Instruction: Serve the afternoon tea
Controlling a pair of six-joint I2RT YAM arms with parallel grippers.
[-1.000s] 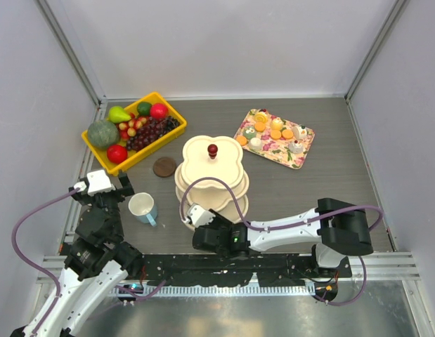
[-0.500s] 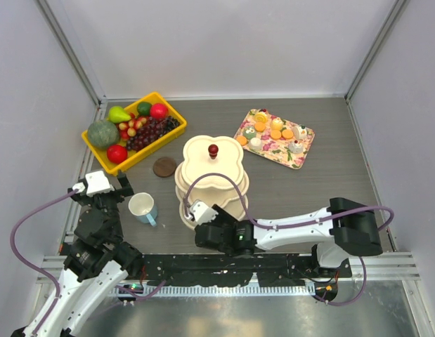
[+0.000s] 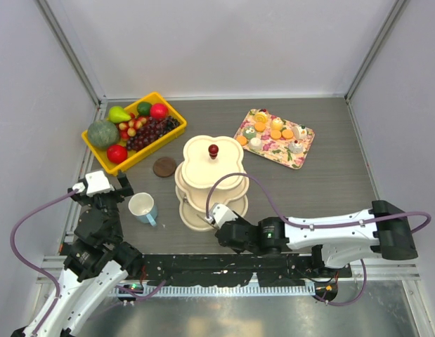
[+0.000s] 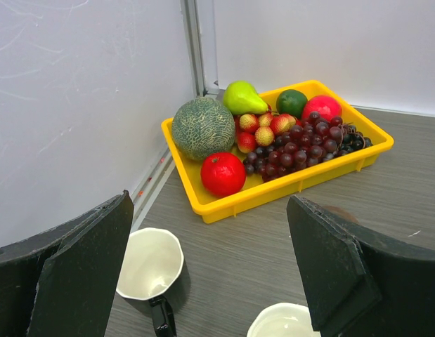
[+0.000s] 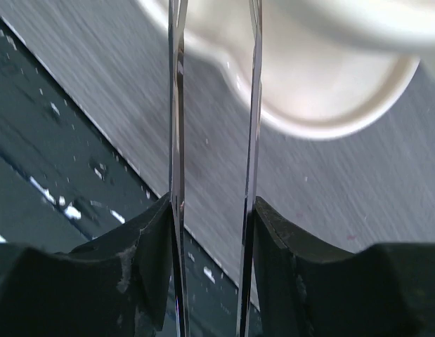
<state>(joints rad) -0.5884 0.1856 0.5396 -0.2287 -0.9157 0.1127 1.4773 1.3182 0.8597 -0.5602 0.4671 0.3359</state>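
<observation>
The cream three-tier stand (image 3: pixel 203 172) with its red knob (image 3: pixel 213 150) stands mid-table. Its lowest tier (image 5: pixel 322 91) fills the top of the right wrist view. My right gripper (image 3: pixel 218 223) (image 5: pixel 213 203) sits at the stand's near edge, shut on thin metal tongs (image 5: pixel 177 105) whose two blades stand apart. Small pastries and orange biscuits (image 3: pixel 273 130) lie on the floral tray (image 3: pixel 304 150). The pale blue mug (image 3: pixel 143 208) (image 4: pixel 284 324) stands left of the stand. A dark mug (image 4: pixel 150 263) is beside it. My left gripper (image 3: pixel 122 184) (image 4: pixel 210 203) hangs open above both mugs.
A yellow bin (image 3: pixel 122 163) (image 4: pixel 287 191) of fruit sits at the back left. A brown round disc (image 3: pixel 164 166) lies between the bin and the stand. Grey walls close in both sides, and a black rail (image 3: pixel 224 267) runs along the near edge.
My right arm has slid to the right along the near edge, carrying its gripper from the stand's left front to its middle front. The left arm has not moved.
</observation>
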